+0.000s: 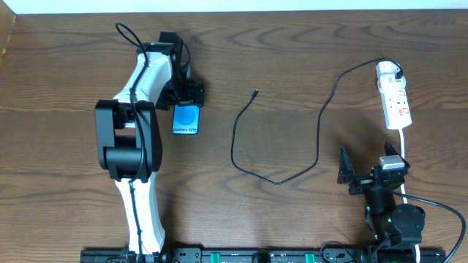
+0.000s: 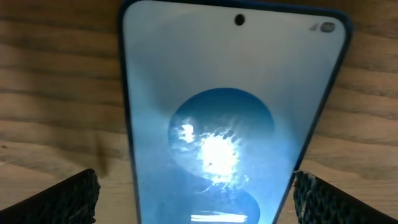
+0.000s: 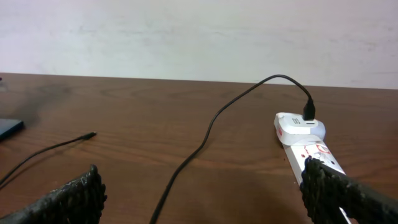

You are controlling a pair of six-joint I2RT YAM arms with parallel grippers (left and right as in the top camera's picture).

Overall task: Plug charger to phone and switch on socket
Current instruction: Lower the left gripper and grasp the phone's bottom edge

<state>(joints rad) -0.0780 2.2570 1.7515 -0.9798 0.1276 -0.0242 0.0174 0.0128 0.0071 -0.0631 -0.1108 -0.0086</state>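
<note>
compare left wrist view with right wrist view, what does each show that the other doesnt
Left wrist only: the blue-screened rectangular smartphone close up, framed by the open left gripper. Right wrist only: the slim white power strip, the long thin black cable plugged into it, its small tip lying loose, a pale wall, the open right gripper. Both: the brown wooden table; a dark corner at the right wrist's left edge may be the phone.

Light: even, bright | Glare: you get a white hotspot on the phone [image 2: 227, 118] screen | Focus: phone close-up soft
</note>
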